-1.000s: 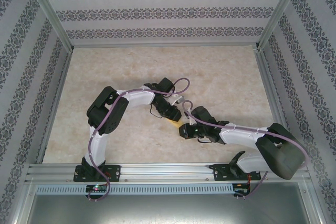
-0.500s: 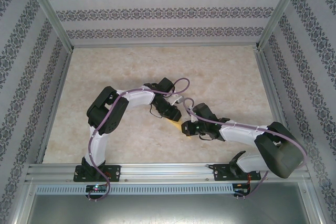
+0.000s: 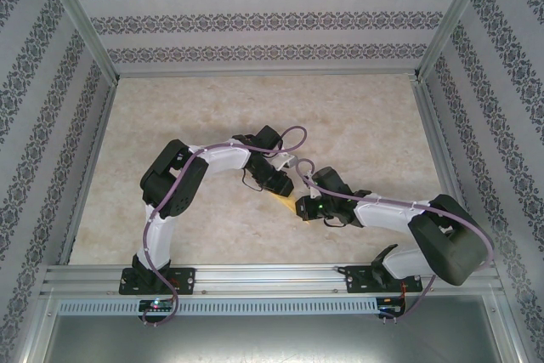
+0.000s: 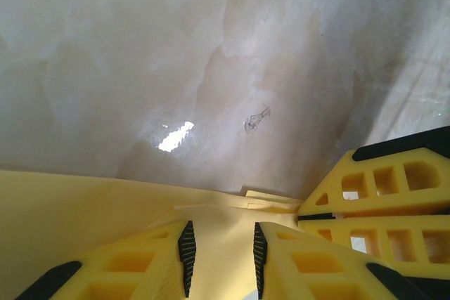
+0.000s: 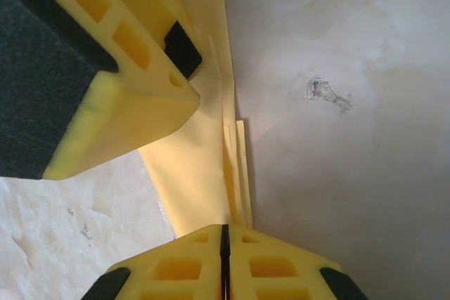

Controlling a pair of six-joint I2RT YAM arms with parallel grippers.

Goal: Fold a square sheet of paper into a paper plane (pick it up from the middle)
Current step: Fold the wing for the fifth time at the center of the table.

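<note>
square sheet of paper fold pinched by closed right hand; left hand at its 11 o'clock, jaws apart, probably pinning it flat.

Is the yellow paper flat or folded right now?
Folded. The paper shows stacked layers with offset edges and a crease, seen from both wrist cameras.

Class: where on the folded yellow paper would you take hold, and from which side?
Pinch the folded paper at its layered crease edge, approaching low from its narrow end, where the right end effector is shut on it. The stacked layers there probably make it stiffest.
</note>
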